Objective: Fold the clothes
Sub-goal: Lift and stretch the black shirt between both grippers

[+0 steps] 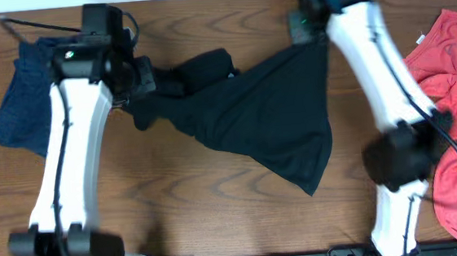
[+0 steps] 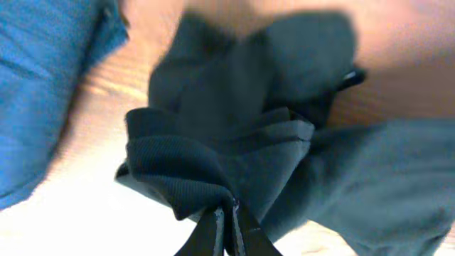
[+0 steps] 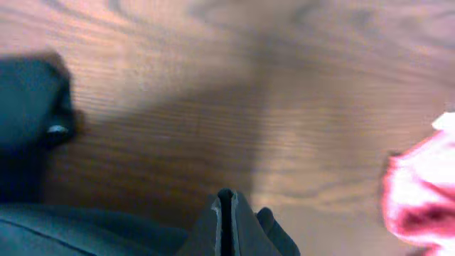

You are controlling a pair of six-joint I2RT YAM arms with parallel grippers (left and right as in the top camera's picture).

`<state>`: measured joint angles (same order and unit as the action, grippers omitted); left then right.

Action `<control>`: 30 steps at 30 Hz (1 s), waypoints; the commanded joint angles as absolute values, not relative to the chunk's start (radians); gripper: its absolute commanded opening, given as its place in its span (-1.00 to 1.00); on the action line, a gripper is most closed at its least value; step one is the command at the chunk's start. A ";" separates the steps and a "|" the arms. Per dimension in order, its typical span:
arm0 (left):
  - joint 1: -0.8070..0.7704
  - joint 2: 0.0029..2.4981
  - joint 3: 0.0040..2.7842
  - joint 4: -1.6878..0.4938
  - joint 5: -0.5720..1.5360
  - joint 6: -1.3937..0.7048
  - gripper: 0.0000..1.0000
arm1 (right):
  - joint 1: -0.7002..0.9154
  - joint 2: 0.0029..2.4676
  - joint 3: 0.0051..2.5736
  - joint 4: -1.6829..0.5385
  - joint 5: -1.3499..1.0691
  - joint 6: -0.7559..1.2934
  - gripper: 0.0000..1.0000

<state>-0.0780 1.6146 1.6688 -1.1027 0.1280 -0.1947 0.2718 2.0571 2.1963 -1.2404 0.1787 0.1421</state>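
Note:
A large black shirt [image 1: 268, 112] is stretched between my two grippers over the wooden table, and its lower part tapers to a point near the table's middle. My left gripper [image 1: 164, 82] is shut on a bunched end of the shirt; the left wrist view shows the jaws [image 2: 227, 217] pinching thick folds of black fabric [image 2: 234, 128]. My right gripper [image 1: 312, 33] holds the shirt's upper right corner near the far edge. In the right wrist view its jaws [image 3: 226, 206] are closed, with black fabric [image 3: 71, 231] trailing to the lower left.
A navy-blue garment [image 1: 19, 112] lies crumpled at the far left, and it also shows in the left wrist view [image 2: 35, 85]. A coral-red garment [image 1: 453, 77] lies at the right edge, and a bit of it shows in the right wrist view [image 3: 419, 206]. Bare wood [image 1: 219, 219] shows in front.

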 commanded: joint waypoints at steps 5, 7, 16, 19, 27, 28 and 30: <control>-0.071 1.346 1.707 -1.095 0.130 -0.170 -0.88 | 0.239 1.737 2.207 -1.370 0.203 0.168 -0.98; -0.061 1.277 1.707 -1.095 0.130 -0.175 -0.88 | 0.231 1.648 2.207 -1.397 0.207 0.168 -0.98; -0.029 0.988 1.707 -1.069 0.130 -0.231 -0.88 | 0.168 1.335 2.207 -1.421 0.236 0.159 -0.98; -0.029 0.956 1.707 -1.061 0.130 -0.231 -0.88 | 0.157 1.303 2.207 -1.439 0.241 0.141 -0.98; -0.030 1.050 1.706 -1.035 0.171 -0.229 -0.88 | 0.142 1.425 2.204 -1.478 0.247 0.114 -0.98; -0.030 1.080 1.706 -1.018 0.197 -0.228 -0.88 | 0.142 1.458 2.204 -1.475 0.247 0.114 -0.98; -0.030 1.152 1.706 -0.968 0.253 -0.207 -0.88 | 0.142 1.535 2.204 -1.459 0.247 0.105 -0.98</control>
<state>-0.0391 1.0603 1.7008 -1.0080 0.1802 -0.2207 0.1532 1.4384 2.2112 -1.4700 0.2207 0.1364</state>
